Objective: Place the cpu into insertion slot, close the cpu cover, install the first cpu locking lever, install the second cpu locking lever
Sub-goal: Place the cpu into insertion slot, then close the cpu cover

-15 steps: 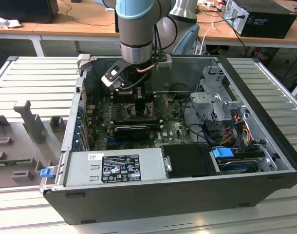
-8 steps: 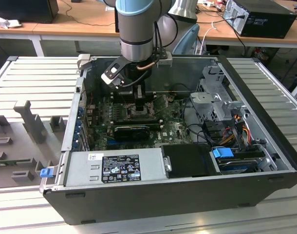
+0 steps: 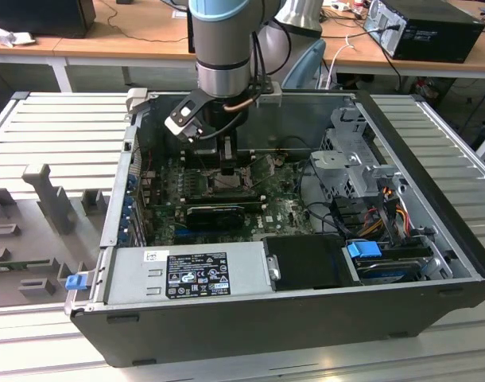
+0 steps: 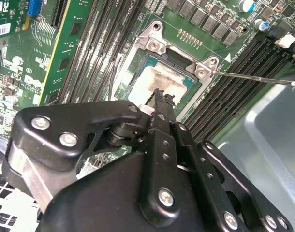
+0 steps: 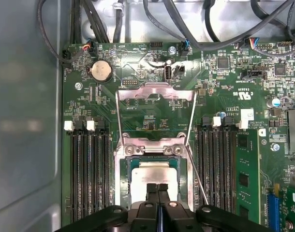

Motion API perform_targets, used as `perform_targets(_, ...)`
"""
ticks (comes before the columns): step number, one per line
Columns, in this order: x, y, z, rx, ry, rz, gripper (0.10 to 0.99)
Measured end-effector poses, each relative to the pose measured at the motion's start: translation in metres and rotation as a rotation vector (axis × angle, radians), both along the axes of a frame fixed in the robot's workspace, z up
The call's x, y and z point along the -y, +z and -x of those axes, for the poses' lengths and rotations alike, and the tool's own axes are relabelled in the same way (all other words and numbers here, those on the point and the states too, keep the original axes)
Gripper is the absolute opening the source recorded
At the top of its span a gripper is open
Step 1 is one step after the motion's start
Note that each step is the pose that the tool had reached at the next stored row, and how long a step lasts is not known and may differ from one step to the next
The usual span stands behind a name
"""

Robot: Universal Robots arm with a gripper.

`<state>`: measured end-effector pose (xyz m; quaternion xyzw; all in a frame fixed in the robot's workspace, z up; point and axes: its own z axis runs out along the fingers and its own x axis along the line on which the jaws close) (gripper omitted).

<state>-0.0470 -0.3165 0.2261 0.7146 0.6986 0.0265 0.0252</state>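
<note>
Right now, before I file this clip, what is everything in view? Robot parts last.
open black computer case: one, black, on slatted grey table
green motherboard: one, green, inside case
flat square silver-grey cpu: one, pale silver, lying in the slot
square silvery-rimmed insertion slot: one, mid-board
thin silvery hinged cpu cover: one, swung open
thin metal locking lever: at least one, silvery, unlatched beside slot
long black memory slots: two banks, flanking slot
round silver coin battery: one, on motherboard near cover
grey power supply box: one, case's near edge in exterior view
robot arm: one, grey-blue, above case
tool: one, black, shut, tips at cpu
</note>
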Motion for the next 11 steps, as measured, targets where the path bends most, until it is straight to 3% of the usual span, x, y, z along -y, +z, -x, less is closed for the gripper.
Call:
perform_targets(7, 0.0000, 0.0074, 0.0000, 0.0000, 0.000, 0.000, 0.106)
perform_targets(11, 0.0003, 0.0079, -0.0012, -0.0002, 0.000, 0.000, 0.106)
